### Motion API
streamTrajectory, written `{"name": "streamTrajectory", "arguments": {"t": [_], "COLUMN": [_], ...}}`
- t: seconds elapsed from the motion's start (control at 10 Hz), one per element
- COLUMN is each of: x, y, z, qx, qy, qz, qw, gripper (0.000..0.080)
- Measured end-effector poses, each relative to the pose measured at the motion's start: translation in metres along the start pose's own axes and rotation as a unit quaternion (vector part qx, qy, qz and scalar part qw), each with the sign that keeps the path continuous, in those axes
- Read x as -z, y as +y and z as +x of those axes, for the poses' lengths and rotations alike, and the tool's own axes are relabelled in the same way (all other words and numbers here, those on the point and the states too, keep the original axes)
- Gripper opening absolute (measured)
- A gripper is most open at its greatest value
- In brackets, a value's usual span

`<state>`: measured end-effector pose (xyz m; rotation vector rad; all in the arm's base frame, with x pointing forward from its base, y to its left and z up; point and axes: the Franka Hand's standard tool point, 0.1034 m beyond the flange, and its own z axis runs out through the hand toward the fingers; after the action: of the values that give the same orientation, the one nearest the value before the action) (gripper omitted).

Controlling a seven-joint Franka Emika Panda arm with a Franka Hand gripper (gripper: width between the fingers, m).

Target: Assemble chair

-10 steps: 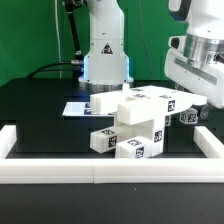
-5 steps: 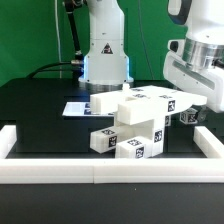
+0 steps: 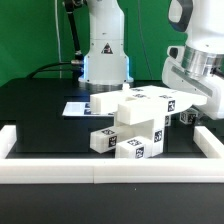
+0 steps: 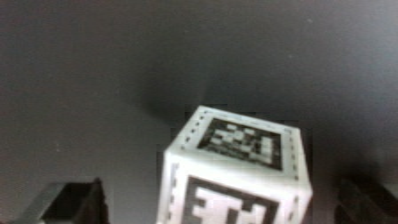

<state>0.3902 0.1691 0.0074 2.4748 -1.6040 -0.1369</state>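
Note:
The chair parts (image 3: 140, 122), white blocks with black-and-white tags, lie stacked in a cluster in the middle of the black table. A small tagged cube (image 3: 188, 117) sits just off the cluster toward the exterior view's right. My gripper (image 3: 193, 106) hangs right over that cube. In the wrist view the tagged white block (image 4: 240, 160) stands between my dark fingers (image 4: 71, 203), with a gap on both sides. The gripper (image 4: 217, 206) is open and holds nothing.
White border rails (image 3: 110, 172) frame the table at the front and both sides. The marker board (image 3: 78, 107) lies flat behind the cluster, toward the exterior view's left. The arm's white base (image 3: 104, 50) stands at the back.
The wrist and hand have shifted and turned slightly above the small cube. The jaws stay open and the chair parts have not moved.

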Motion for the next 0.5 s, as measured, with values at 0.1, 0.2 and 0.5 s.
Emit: {"name": "streamTrajectory", "arguments": {"t": [0.1, 0.2, 0.5], "x": [0.0005, 0.0005, 0.0007], "y": [-0.0006, -0.0007, -0.0016], "z": [-0.0006, -0.0006, -0.0018], "qx": [0.001, 0.001, 0.002], "qy": [0.0, 0.0, 0.0], "qz": [0.001, 0.001, 0.001], "qw": [1.0, 1.0, 1.0], "gripper": [0.0527, 0.0379, 0.0269]}}
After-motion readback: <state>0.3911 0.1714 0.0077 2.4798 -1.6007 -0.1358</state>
